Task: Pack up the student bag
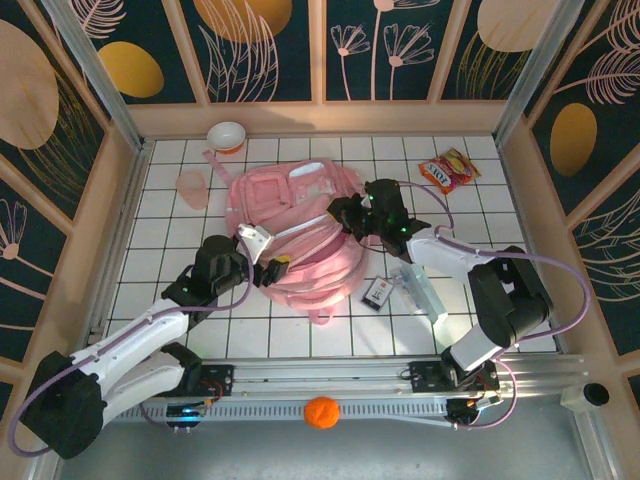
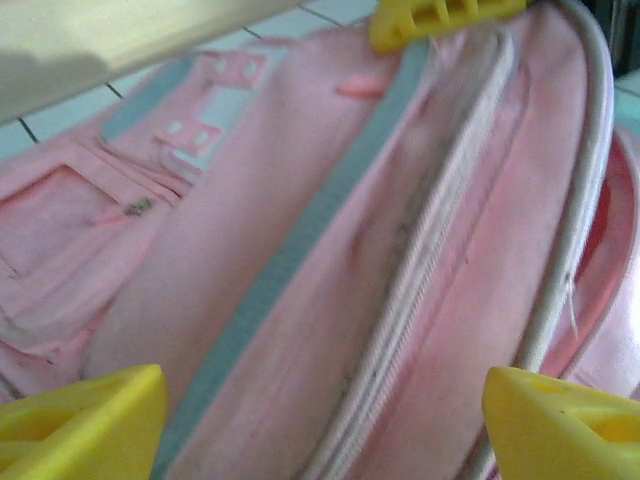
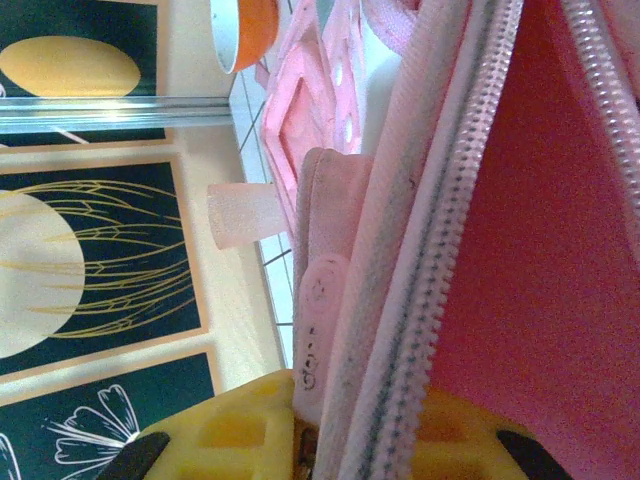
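Zip edge of the student bag, at the middle of the desk, runs from your right tool, clamped on it, towards your left tool, spread wide, empty, just beside the bag.

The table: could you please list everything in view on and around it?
student bag: one, pink, table centre
bowl: one, orange outside and white inside, far edge, behind the bag
cup: one, translucent pink, left of the bag
snack packet: one, red and yellow, far right
flat device: one, black, near right of the bag
clear box: one, translucent whitish, right of the device
ball: one, orange, on the rail between the arm bases
left gripper: one, yellow fingertips, open over the bag's near left side
right gripper: one, yellow fingertips, shut on the bag's zipper edge
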